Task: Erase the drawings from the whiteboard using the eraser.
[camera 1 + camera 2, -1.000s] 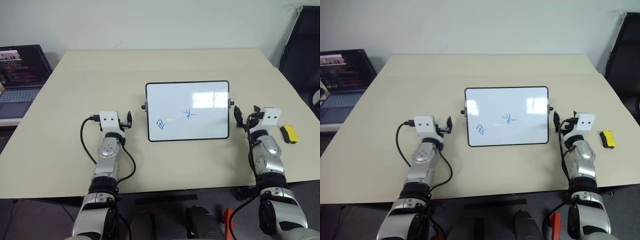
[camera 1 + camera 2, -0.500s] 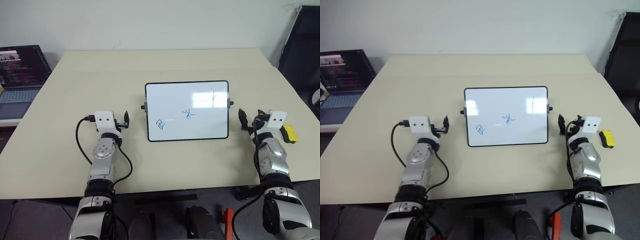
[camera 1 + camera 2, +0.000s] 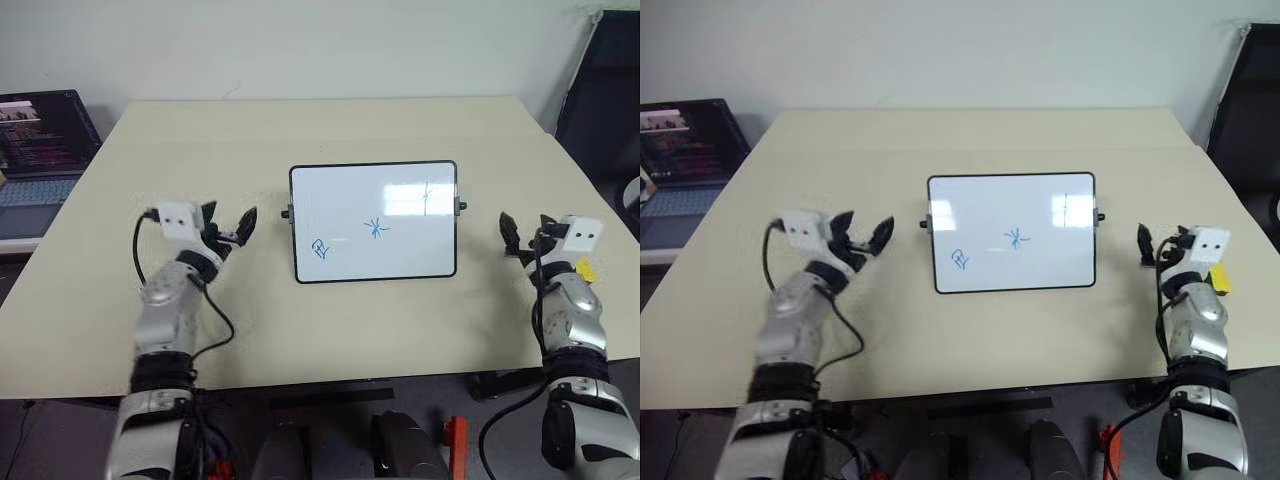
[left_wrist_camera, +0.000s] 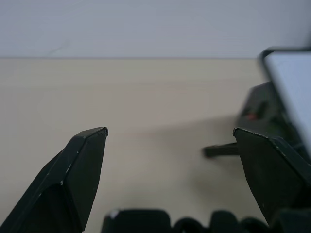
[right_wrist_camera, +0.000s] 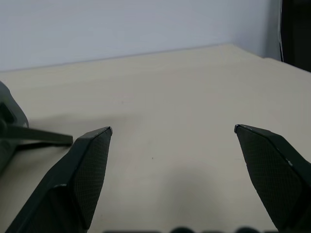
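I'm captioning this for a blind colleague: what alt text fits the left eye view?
A whiteboard with three blue drawings lies mid-table between two open grippers, left gripper and right gripper. The yellow eraser peeks out behind the right wrist; a laptop sits far left.

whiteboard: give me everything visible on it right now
The whiteboard is a glossy white rectangle with a thin black frame, rounded corners and a small black knob on each short side. It sits mid-table, between the two arms, touched by neither tool. Three blue drawings remain unerased: a squiggly loop lower left, a star in the centre, a thin cross upper right. Glare shows near the top.
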